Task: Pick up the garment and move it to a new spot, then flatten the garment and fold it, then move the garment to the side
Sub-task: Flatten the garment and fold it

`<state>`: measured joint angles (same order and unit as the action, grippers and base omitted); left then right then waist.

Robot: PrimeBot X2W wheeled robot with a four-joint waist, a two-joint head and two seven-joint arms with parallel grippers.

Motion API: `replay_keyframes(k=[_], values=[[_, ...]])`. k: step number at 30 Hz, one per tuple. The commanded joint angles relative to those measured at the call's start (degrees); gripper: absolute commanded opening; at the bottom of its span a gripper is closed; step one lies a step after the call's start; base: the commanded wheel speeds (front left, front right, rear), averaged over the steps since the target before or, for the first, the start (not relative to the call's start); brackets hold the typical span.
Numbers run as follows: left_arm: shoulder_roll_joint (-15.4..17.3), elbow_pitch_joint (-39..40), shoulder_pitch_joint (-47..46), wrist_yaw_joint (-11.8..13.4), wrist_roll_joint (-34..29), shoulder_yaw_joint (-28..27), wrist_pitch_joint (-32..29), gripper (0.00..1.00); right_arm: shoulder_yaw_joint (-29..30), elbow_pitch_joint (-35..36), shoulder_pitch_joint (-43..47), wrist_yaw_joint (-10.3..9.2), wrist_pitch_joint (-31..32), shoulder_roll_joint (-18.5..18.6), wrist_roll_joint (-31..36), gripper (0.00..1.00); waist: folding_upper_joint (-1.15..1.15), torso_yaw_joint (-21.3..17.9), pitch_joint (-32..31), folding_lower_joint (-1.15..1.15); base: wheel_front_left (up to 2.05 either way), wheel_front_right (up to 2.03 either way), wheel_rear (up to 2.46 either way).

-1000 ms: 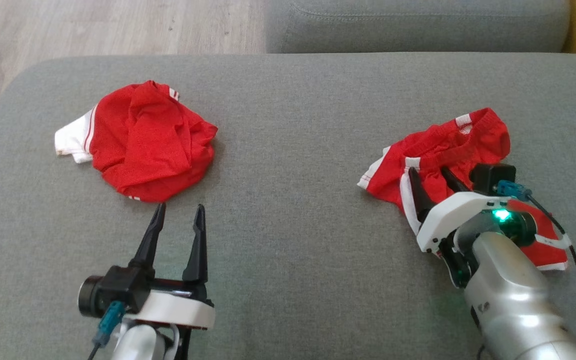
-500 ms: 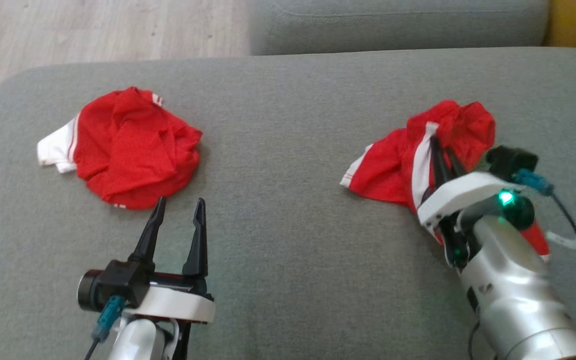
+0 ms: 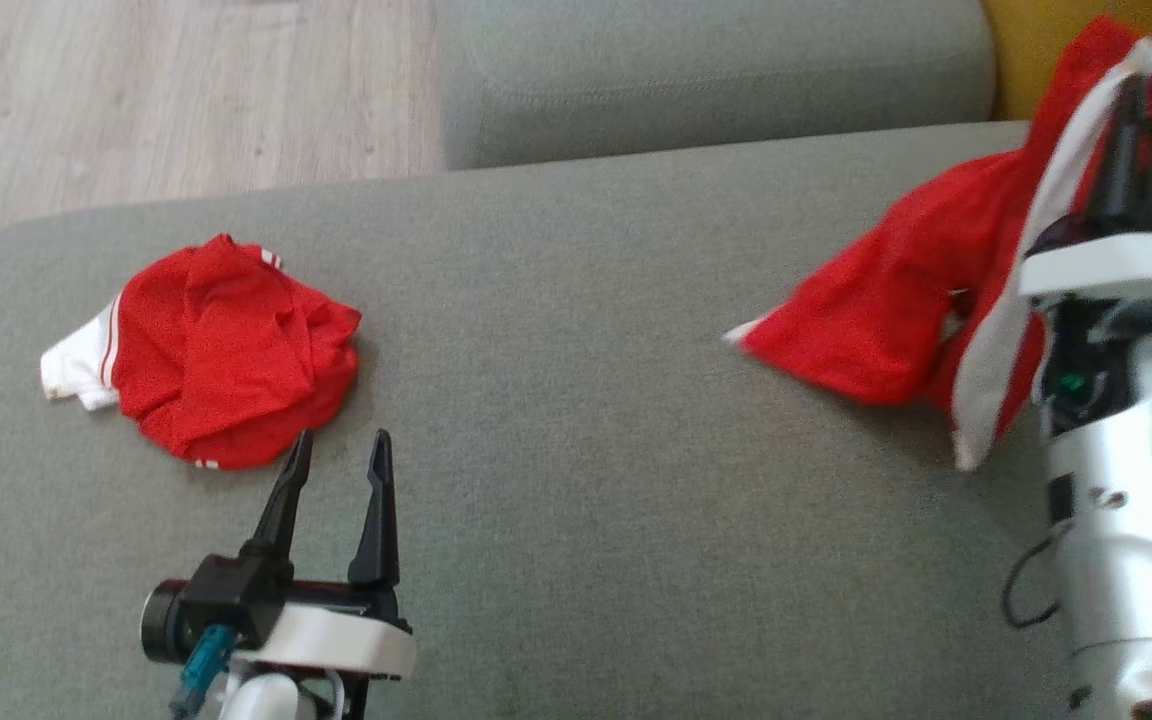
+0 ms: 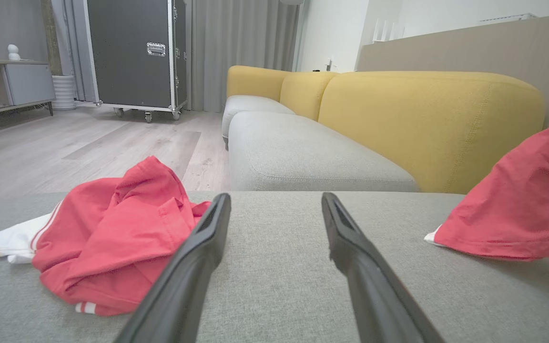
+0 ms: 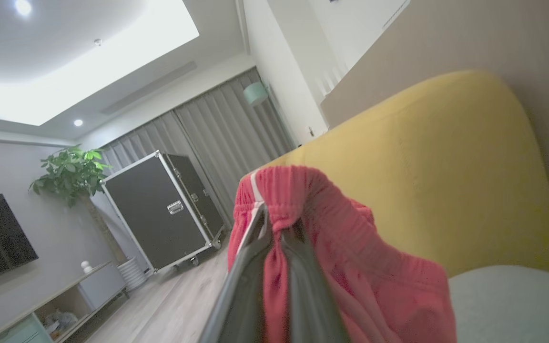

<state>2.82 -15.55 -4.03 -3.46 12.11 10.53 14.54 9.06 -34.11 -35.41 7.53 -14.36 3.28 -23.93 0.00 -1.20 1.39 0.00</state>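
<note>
My right pincer: clamped on red fabric garment with white stripe, which hangs below it, tail on grey sofa cushion.
My left pincer: spread wide, empty; crumpled red-and-white garment just ahead.

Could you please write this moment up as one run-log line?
phase: pick-up | right gripper: shut on red shorts, hanging, low corner near sofa cushion | left gripper: open, beside second red garment

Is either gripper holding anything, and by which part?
The right gripper pinches the red garment at its gathered waistband. The left gripper is open, empty.
</note>
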Motion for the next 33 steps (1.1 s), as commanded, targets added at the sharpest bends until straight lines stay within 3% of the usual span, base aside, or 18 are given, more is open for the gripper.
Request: replay_keyframes(k=[1,7,14,19,28,29,30,33], values=[[0.06,2.18,-0.78,0.47,-0.16,-2.24,0.46,1.00,-0.50,3.91,-4.37,-0.04,0.69,1.42,1.19,0.00,0.00,-0.67,-1.36,0.00,0.00,0.00,0.00],[0.06,2.87,-0.09,0.73,0.33,-1.93,0.46,1.00,-3.49,8.92,-6.98,-0.04,6.46,2.80,2.21,0.00,0.00,-0.14,-2.33,0.00,0.00,0.00,0.00],[0.06,2.97,0.41,0.67,0.56,-1.02,0.46,1.00,-15.07,11.81,-1.53,-0.04,14.85,1.73,1.53,0.00,0.00,2.81,-2.26,0.00,0.00,0.00,0.00],[0.06,2.59,-0.49,0.47,0.19,-0.07,0.46,1.00,-27.51,5.40,2.73,-0.04,18.71,1.45,2.40,0.00,0.00,6.27,-0.13,0.00,0.00,0.00,0.00],[0.06,1.35,-3.51,0.18,0.51,1.65,0.46,1.00,-45.93,-12.10,-0.17,-0.04,15.49,-0.25,0.10,0.00,0.00,11.97,3.93,0.00,0.00,0.00,0.00],[0.06,1.29,-3.65,0.24,0.53,1.68,0.46,1.00,-47.27,-13.43,-0.65,-0.04,14.71,-0.31,-0.23,0.84,0.00,12.10,4.10,0.00,0.00,0.00,0.00],[0.06,1.22,-3.78,0.27,0.53,1.66,0.46,1.00,-48.47,-14.16,-0.85,-0.04,14.11,-0.34,-1.38,1.00,0.00,12.16,4.24,0.00,0.00,0.00,0.00],[0.06,1.12,-4.07,0.56,0.43,1.19,0.46,1.00,-52.17,-14.47,-1.35,-0.04,12.87,-0.37,-5.11,1.00,0.00,11.43,4.42,0.00,0.00,0.00,0.00]])
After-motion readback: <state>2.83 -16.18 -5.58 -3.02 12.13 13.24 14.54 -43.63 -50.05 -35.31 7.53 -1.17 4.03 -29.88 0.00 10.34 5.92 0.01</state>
